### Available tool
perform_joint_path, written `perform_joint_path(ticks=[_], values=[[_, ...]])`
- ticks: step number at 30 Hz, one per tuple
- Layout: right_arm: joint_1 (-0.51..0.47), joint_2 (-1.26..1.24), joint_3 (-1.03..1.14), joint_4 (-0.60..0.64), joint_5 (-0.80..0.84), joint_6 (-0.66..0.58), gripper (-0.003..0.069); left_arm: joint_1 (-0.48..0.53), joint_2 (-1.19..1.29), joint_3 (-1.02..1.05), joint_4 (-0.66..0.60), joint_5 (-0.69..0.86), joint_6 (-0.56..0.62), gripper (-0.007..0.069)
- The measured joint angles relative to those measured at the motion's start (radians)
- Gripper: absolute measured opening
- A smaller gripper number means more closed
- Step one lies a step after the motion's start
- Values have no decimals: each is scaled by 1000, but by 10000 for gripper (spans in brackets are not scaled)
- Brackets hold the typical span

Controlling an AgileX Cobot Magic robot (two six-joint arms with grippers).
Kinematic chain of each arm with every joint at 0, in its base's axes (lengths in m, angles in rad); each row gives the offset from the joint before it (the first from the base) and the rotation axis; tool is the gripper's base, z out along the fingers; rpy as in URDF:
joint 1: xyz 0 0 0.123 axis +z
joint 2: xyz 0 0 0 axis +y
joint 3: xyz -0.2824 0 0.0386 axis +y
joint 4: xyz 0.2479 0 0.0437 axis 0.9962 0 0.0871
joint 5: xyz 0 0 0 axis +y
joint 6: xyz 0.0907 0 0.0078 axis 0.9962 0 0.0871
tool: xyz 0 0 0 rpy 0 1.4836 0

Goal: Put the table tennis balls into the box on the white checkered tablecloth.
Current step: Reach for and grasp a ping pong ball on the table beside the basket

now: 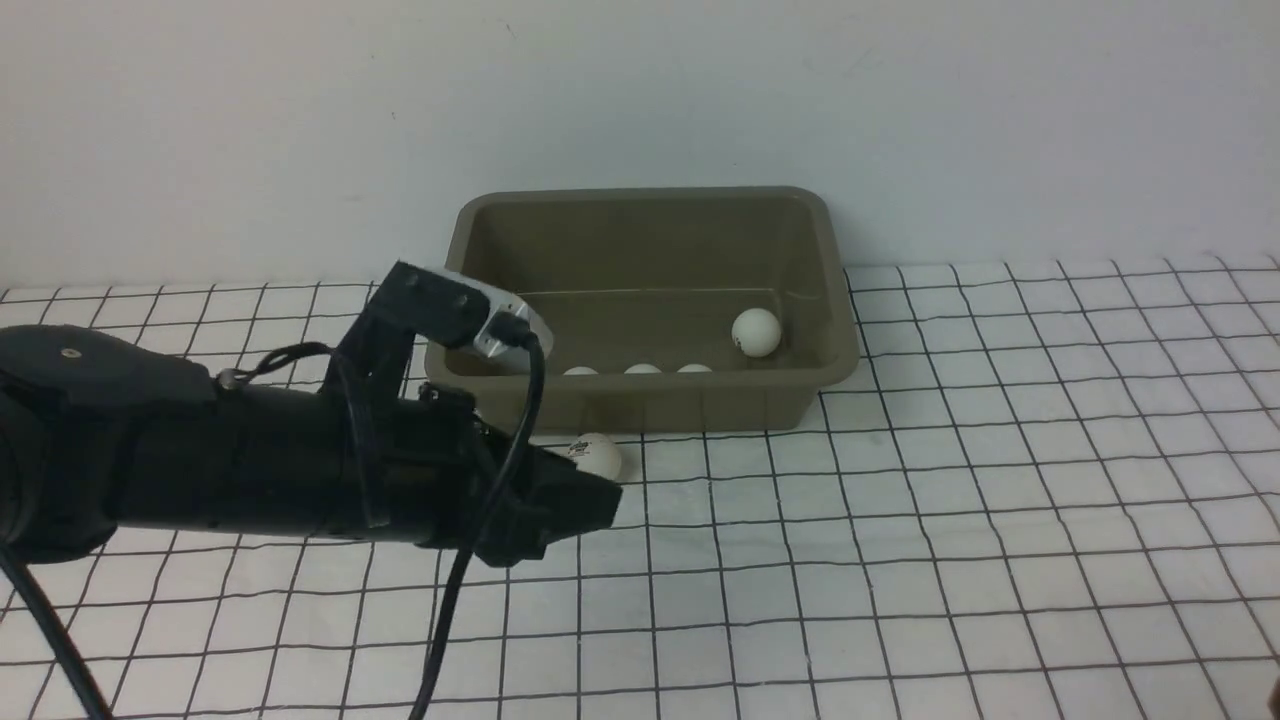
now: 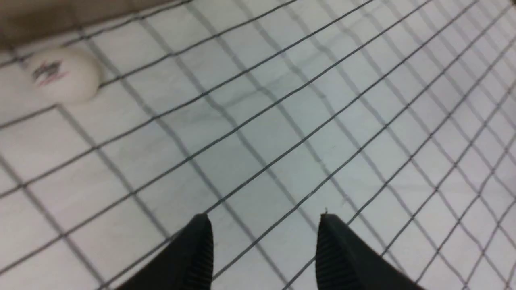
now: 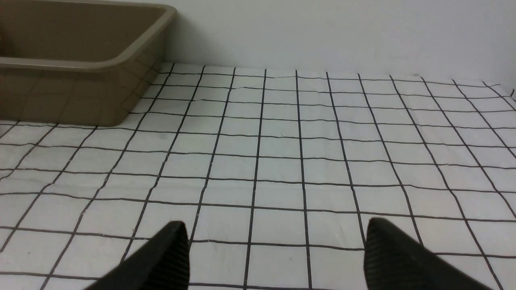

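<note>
- You'll find no legible text here.
- The loose ball point(image 2: 64, 74) just beside the box point(image 1: 640, 240) bears a dark-and-red printed logo, too blurred to read.
- The rightmost boxed ball point(image 1: 756, 331) shows a tiny unreadable dark mark.

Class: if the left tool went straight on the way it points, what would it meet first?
Probably bare tablecloth; the left tool tilts down at it, and the loose ball lies off that line.

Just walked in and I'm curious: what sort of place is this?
Likely a robot test bench, not a home: a black robot arm over a white checkered tablecloth, a bare wall behind, and a table tennis ball lying before an olive box.
</note>
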Motion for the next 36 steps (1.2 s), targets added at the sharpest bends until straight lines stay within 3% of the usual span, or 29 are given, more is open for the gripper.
perform_joint_path(ticks=[3,5,10,14,23,27,36], values=[[0,0,0,0,0,0,526,0,1,0,216,-74,-211,321],[0,0,0,0,0,0,526,0,13,0,340,-148,-289,321],[0,0,0,0,0,0,526,0,110,0,363,-285,-282,367],[0,0,0,0,0,0,526,-3,163,0,213,-343,-110,439],[0,0,0,0,0,0,526,-73,248,-1,-549,-397,626,482],[0,0,0,0,0,0,526,-76,298,-26,-629,-371,832,482],[0,0,0,0,0,1,526,-78,392,-107,-643,-215,888,482]])
